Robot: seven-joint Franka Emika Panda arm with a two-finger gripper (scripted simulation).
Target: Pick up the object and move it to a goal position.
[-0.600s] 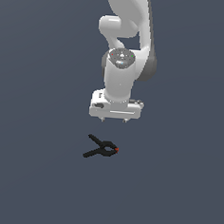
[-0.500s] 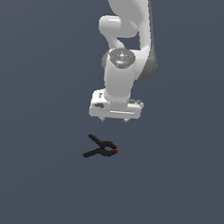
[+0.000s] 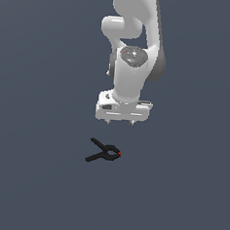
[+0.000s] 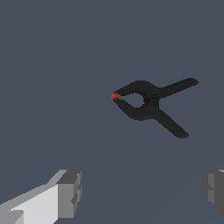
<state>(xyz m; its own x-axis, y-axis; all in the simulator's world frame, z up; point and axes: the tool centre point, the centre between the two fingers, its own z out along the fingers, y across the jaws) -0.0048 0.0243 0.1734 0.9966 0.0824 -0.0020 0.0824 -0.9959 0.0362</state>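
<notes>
On the flat dark gray floor (image 3: 38, 179) lies the object (image 3: 104, 152), a small black spring clamp. Nothing is holding it. It lies flat, all by itself, with bare floor on every side.

The clamp has two thin handles that spread apart like a little V. In the exterior view the handles point toward that view's left, and the orange-red tip (image 3: 120, 153) points toward that view's right. The wrist view shows the clamp (image 4: 151, 103) much bigger — its tip (image 4: 115, 96) is pinched shut, and there is a small round hole in the middle of the body where the two halves meet.

Above the clamp hangs the white robot arm (image 3: 134, 55), with its big round joints stacked one over another. At the end of the arm is the gripper (image 3: 120, 122). It is up in the air and does not touch the clamp or the floor. In the exterior view it sits a bit higher in the picture than the clamp and a little toward that view's right, with a clear gap of floor between them.

The jaws are spread wide apart (much wider than the clamp is thick) and they hold nothing. In the wrist view the two gray fingertips (image 4: 70, 192) show at the edges of the picture — one on each side, with only floor between them. In the exterior view just two tiny points stick down under the white hand.
</notes>
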